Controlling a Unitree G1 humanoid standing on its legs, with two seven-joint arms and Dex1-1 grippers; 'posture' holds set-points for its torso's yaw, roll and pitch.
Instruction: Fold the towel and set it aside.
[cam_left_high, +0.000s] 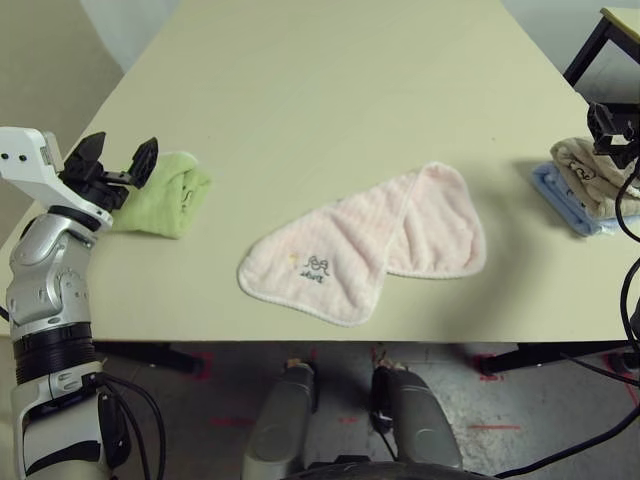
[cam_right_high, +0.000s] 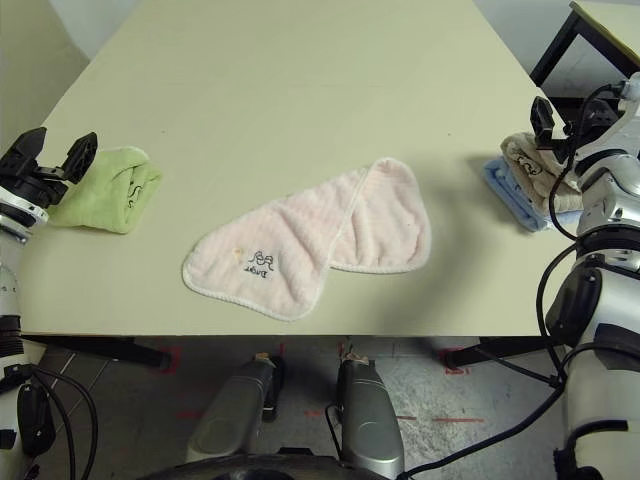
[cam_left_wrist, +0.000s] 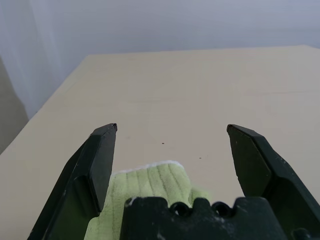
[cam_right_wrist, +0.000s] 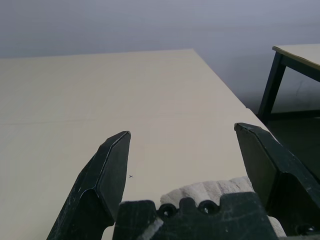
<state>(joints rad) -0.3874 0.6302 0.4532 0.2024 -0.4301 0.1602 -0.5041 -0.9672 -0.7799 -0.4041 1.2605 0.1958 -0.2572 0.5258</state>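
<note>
Pale table, floor below its near edge. The towel lies near the near edge, centred between the arms, part-folded; long axis runs from 8 o'clock (embroidered end) to 2 o'clock. Left gripper at 9 o'clock from it, above the green towel; right gripper at 3 o'clock, above the beige and blue towels. Both jaws wide apart, holding nothing. Judgement: the embroidered end lies toward the left arm; distances look roughly equal.

Ribbed terry cloth towel lies on a smooth matt table.
</note>
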